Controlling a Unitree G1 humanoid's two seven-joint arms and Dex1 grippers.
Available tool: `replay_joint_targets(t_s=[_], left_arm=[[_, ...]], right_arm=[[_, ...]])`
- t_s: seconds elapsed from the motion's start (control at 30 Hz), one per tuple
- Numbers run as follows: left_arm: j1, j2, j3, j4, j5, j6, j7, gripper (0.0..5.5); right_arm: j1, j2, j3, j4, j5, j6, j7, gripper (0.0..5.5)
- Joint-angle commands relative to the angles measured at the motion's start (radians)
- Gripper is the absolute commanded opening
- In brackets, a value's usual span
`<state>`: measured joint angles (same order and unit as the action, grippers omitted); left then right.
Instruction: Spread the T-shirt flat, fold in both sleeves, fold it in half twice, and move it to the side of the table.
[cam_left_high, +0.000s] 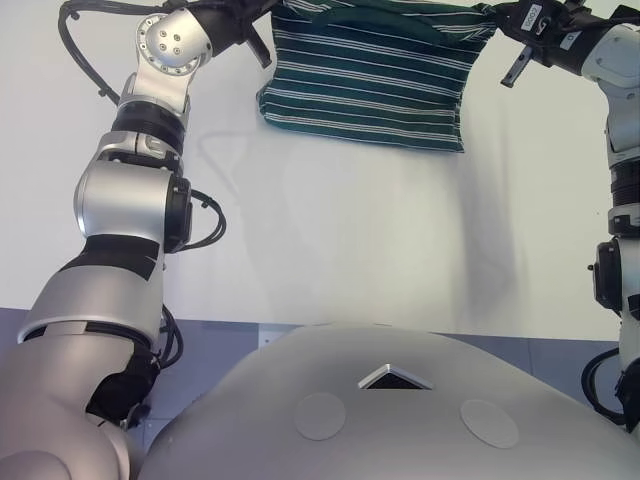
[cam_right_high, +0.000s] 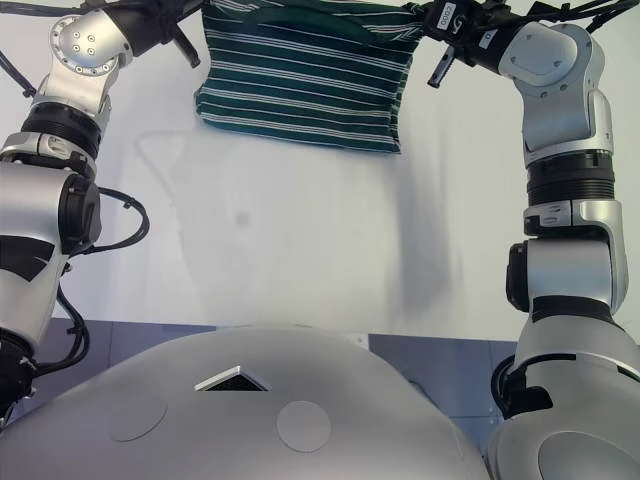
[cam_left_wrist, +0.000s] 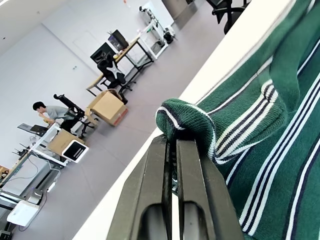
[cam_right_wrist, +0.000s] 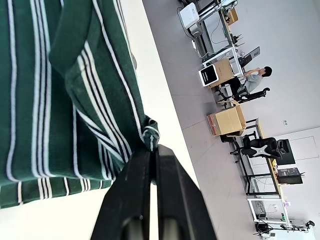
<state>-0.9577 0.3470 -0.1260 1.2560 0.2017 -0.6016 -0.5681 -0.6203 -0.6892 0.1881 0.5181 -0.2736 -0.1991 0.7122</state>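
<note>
White table (cam_left_high: 340, 250) lies before us, and over its far part the T-shirt (cam_left_high: 372, 82) is held up between our two arms, its long axis running left to right. Our left gripper (cam_left_wrist: 173, 141) is closed on one bunched corner of the cloth, and our right gripper (cam_right_wrist: 152, 150) pinches the opposite corner. We judge both arms equally near, so the cloth should be lowered toward us evenly.
</note>
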Motion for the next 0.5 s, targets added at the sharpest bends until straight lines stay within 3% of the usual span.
replay_joint_targets(t_s=[0.03,0.5], left_arm=[[-0.026,-0.007,-0.019,0.019,0.033,0.018,0.039,0.0],[-0.024,-0.045,-0.01,0.054,0.038,0.083,0.033,0.0]], right_arm=[[-0.058,0.004,0.022,0.053,-0.031,0.001,-0.006,0.05],[-0.07,0.006,0.077,0.138,-0.142,0.038,-0.064,0.05]])
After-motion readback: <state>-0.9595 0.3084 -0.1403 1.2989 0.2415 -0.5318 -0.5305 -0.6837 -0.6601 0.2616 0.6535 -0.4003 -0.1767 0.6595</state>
